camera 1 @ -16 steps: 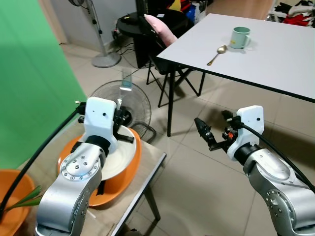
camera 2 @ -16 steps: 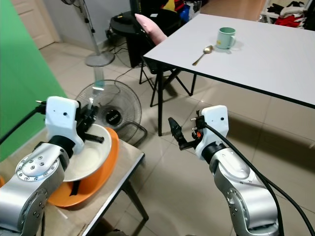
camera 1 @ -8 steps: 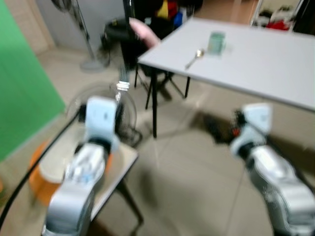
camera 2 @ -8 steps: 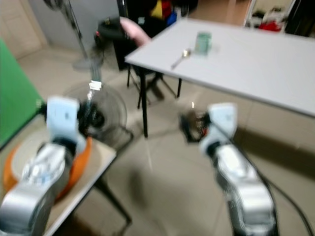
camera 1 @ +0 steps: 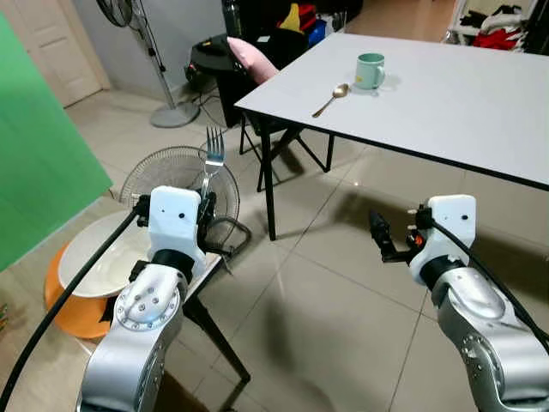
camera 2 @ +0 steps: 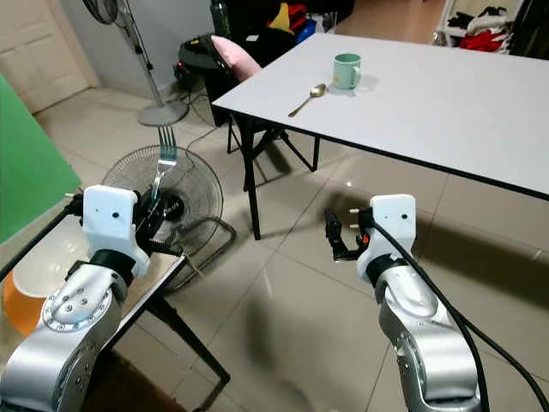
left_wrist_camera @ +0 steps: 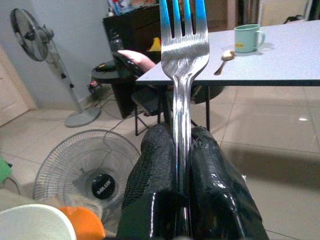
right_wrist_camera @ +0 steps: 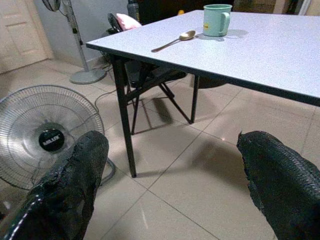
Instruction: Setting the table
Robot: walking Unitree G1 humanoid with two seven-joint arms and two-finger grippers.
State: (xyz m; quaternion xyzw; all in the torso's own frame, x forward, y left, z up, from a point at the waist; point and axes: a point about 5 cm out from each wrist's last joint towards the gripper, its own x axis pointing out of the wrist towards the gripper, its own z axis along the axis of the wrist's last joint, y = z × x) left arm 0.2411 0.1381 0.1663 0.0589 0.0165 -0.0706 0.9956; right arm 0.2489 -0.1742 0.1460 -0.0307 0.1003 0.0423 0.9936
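A silver fork (camera 1: 212,158) stands upright, tines up, with my left gripper (camera 1: 207,209) shut on its handle; the left wrist view shows the fork (left_wrist_camera: 182,47) clamped between both black fingers (left_wrist_camera: 150,170). My right gripper (camera 1: 383,239) hangs open and empty over the tiled floor, its fingers (right_wrist_camera: 70,185) wide apart. Ahead stands the white table (camera 1: 463,103) with a green mug (camera 1: 370,70) and a spoon (camera 1: 331,99) near its far left corner. A white bowl (camera 1: 99,257) nested in an orange bowl (camera 1: 67,311) sits on the small side table beside my left arm.
A floor fan (camera 1: 163,176) stands to the left of the white table. A dark chair with a pink cushion (camera 1: 250,58) is pushed in at the table's left end. A pedestal fan (camera 1: 159,81) stands behind, and a green screen (camera 1: 39,163) is to my left.
The camera has swung and moved toward the white table, blurring on the way. The bowls now sit lower left in view. The left gripper still holds the fork; the right stays open.
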